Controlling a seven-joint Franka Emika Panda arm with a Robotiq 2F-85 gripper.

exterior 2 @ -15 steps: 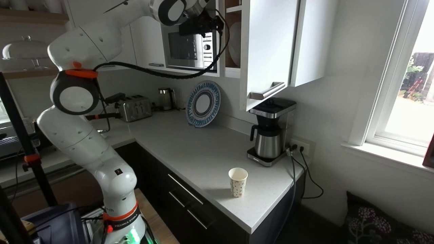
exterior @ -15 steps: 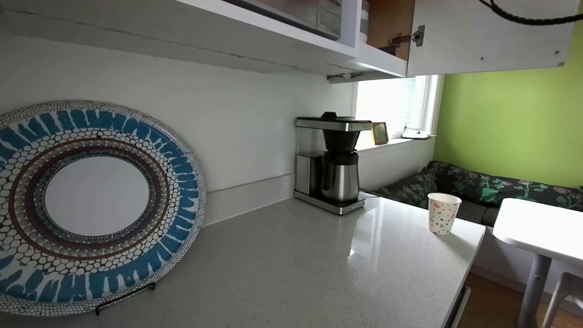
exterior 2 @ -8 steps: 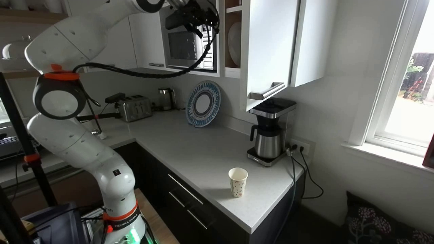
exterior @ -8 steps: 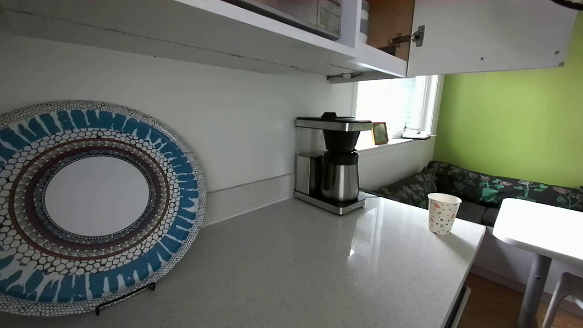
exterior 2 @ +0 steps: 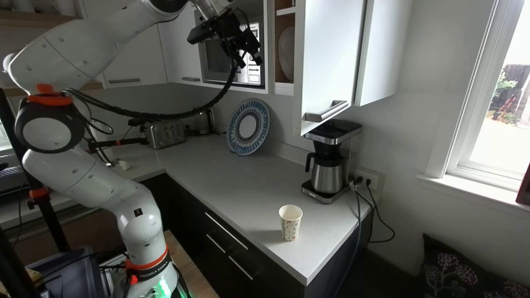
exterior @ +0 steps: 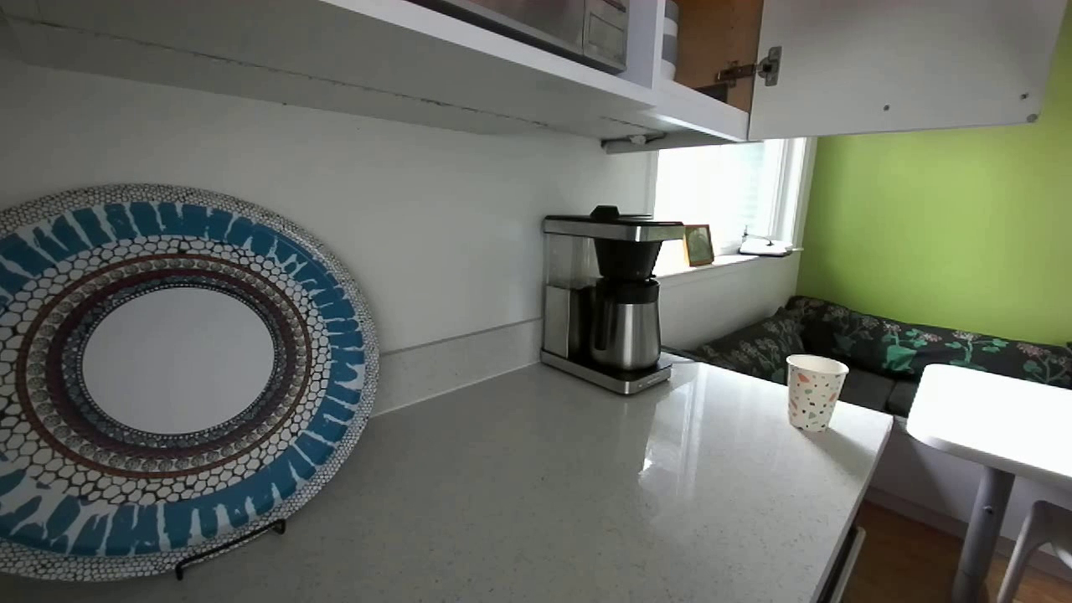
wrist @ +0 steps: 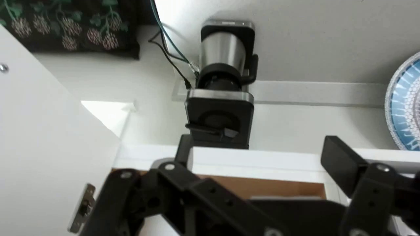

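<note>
My gripper [exterior 2: 250, 63] is open and empty, high above the counter and in front of the microwave [exterior 2: 213, 62] in an exterior view. In the wrist view its fingers [wrist: 258, 147] are wide apart with nothing between them. Beyond them are the white cabinet edge and brown open cabinet interior [wrist: 272, 187]. A speckled paper cup [exterior: 814, 394] stands upright near the counter corner; it also shows in an exterior view [exterior 2: 290, 225] but not in the wrist view. A coffee maker [exterior 2: 327, 178] with a steel carafe stands against the wall; the wrist view [wrist: 223, 52] shows it from above.
The cabinet door [exterior 2: 331, 62] stands open over the coffee maker and shows in the wrist view [wrist: 49, 141]. A patterned plate [exterior: 347, 368] leans on the wall on a stand. A toaster [exterior 2: 165, 134] is farther back on the counter [exterior 2: 256, 190]. The arm's black cable hangs below it.
The arm has drawn back to the left in an exterior view. My gripper has moved left and lower, tilting fingers down. The cable has left an exterior view's top right corner. Cup unmoved.
</note>
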